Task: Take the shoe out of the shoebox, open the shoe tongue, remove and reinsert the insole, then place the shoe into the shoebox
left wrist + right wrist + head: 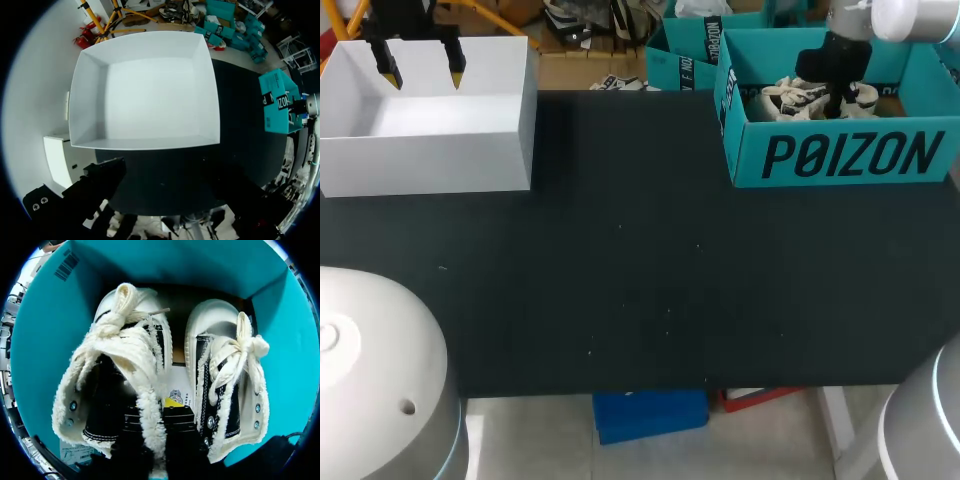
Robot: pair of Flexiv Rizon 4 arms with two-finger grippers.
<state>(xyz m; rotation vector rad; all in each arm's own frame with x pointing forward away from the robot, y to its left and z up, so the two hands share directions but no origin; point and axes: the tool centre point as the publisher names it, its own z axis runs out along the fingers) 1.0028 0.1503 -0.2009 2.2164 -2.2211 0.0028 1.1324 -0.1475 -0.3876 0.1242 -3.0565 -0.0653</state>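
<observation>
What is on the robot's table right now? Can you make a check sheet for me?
Surface: black table, dotted with tiny pale specks.
Job's things: teal shoebox at the far right, open, two fluffy-edged shoes inside, laces tied.
Clutter: open white box at the far left, nothing in it.
End effectors: left end effector open, above the white box; right end effector down in the shoebox among the shoes, grip unclear.
Cables: nothing seen on the table.
Surroundings: nothing seen reaching over the table.
</observation>
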